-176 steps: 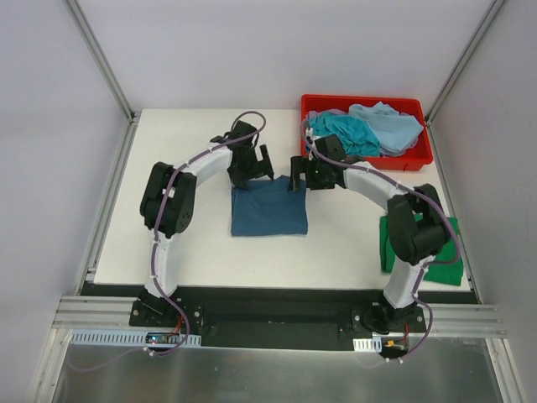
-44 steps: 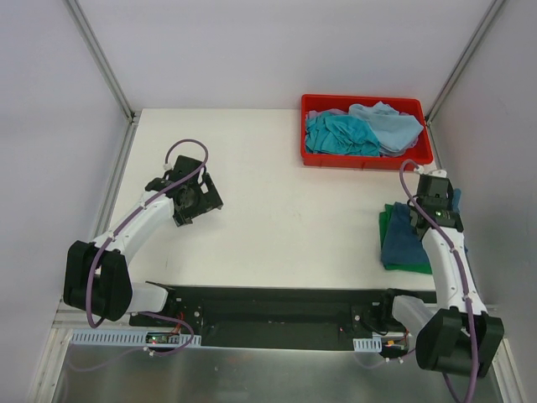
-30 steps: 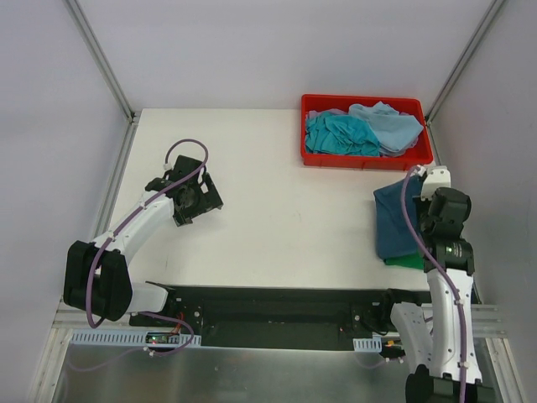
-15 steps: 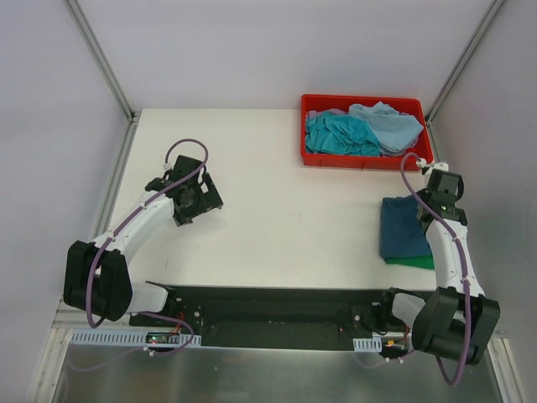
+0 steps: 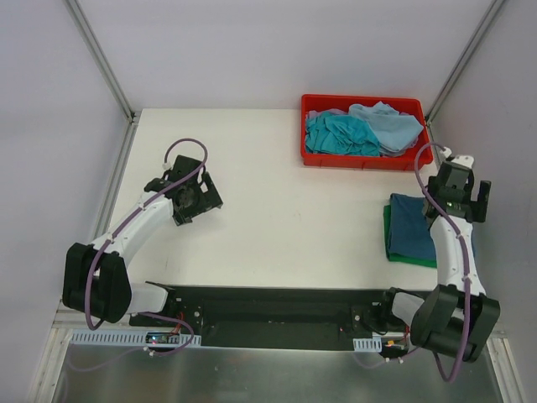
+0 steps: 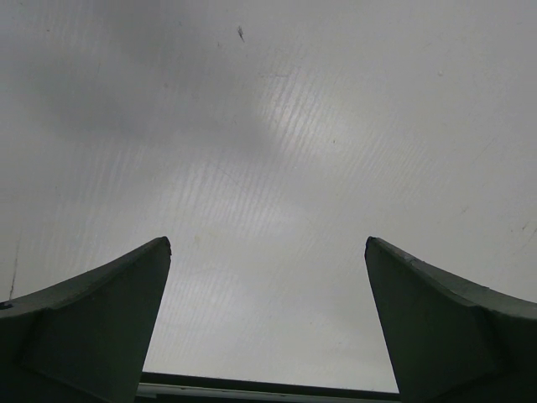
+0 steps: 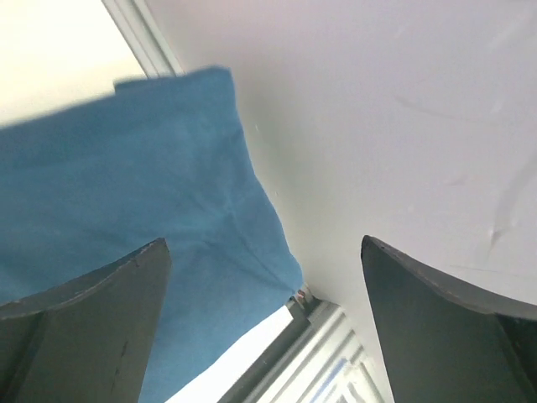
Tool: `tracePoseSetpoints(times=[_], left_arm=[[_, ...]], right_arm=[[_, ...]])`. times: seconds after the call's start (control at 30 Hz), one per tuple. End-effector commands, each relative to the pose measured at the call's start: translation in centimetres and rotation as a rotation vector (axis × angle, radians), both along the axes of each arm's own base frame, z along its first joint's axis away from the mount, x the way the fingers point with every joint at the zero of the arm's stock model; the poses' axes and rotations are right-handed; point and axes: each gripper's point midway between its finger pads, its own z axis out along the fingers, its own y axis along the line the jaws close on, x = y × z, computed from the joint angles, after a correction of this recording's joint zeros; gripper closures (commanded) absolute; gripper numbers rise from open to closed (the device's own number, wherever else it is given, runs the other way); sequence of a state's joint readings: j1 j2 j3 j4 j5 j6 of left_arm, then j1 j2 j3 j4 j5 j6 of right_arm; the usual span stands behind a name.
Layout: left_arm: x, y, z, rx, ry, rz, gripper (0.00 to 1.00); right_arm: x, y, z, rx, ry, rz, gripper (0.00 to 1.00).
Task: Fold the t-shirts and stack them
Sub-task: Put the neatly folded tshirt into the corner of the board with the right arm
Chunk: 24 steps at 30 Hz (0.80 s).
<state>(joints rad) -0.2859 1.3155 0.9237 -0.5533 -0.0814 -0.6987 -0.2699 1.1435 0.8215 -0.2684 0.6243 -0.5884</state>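
T-shirt in teal-blue (image 5: 409, 225) lies folded on green t-shirt (image 5: 409, 261), long axis left-to-right; left pincer (image 6: 267, 243) and right pincer (image 7: 264, 243) gape empty.

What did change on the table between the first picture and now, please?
The dark blue t-shirt moved from the middle of the table to the right edge, onto the green t-shirt. The right gripper carried it there and let go; its fingers are open now. The left gripper pulled back to the left, open. The shirts in the red bin stayed as they were.
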Motion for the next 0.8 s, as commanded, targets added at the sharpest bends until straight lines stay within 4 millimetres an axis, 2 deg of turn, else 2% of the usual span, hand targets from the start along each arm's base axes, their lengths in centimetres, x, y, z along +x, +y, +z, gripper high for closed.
tracePoseSetpoints(times=[0.0,0.1,0.17,0.3,0.4,0.57,0.63,0.77], left_arm=[[1.0,0.7,2.4,0.003,-0.089,0.031,0.01],[0.9,0.7,3.1,-0.009,-0.105,0.034,0.01],[0.8,0.7,3.7,-0.015,-0.125,0.04,0.01],[0.3,1.5,5.6,-0.007,-0.187,0.064,0.01],[-0.2,1.8,7.3,-0.021,-0.247,0.072,0.01],[-1.7,3.9,8.7,0.025,-0.332,0.145,0.01],[-2.3,4.5,9.5,0.033,-0.368,0.16,0.01],[-2.9,5.2,10.2,0.04,-0.413,0.182,0.01]], right_arm=[[1.1,1.8,7.5,0.118,-0.422,-0.039,0.04],[1.3,4.6,9.5,0.255,-0.578,0.033,0.04],[1.5,6.6,10.1,0.343,-0.665,0.097,0.04],[2.5,14.1,11.0,0.633,-0.759,0.405,0.04],[2.6,18.1,10.6,0.85,-0.78,0.513,0.04],[2.7,20.8,6.7,1.039,-0.749,0.549,0.04],[2.7,21.3,4.5,1.073,-0.72,0.555,0.04],[2.7,21.3,2.8,1.082,-0.712,0.547,0.04]])
